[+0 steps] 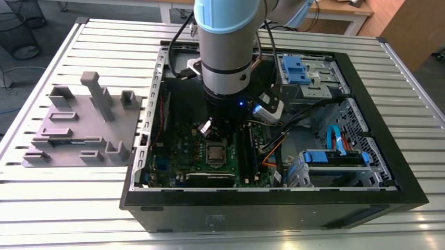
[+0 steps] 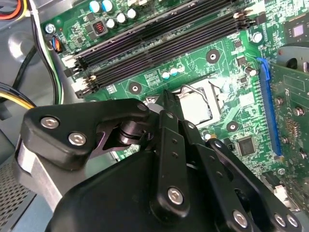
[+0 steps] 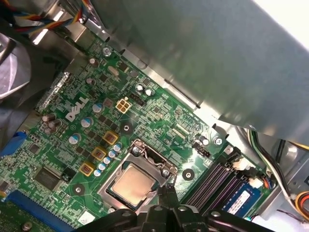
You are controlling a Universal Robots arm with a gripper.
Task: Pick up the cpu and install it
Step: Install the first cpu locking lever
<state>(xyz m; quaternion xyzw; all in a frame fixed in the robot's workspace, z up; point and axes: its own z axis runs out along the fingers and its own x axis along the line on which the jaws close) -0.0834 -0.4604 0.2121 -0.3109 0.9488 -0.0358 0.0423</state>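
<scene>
The cpu (image 1: pixel 215 152) is a small square chip with a shiny silver top, lying flat inside the metal-framed socket on the green motherboard (image 1: pixel 182 143) of the open computer case (image 1: pixel 278 208). In both wrist views the cpu (image 3: pixel 132 184) (image 2: pixel 197 104) sits in the socket just beyond my fingertips. My gripper (image 1: pixel 208 129) hangs over the board a little above the socket's edge. Its black fingers (image 2: pixel 170 126) come together in a narrow tip, so the gripper (image 2: pixel 166 98) (image 3: pixel 166 187) is shut with nothing held.
Black memory slots (image 2: pixel 154 43) run beside the socket, and one holds a blue-labelled stick (image 3: pixel 241 200). A green expansion card (image 2: pixel 292 96) stands near a blue slot. Drive cages with blue brackets (image 1: pixel 334 156) and cables fill the case's right. A grey holder plate (image 1: pixel 76 130) lies outside, left.
</scene>
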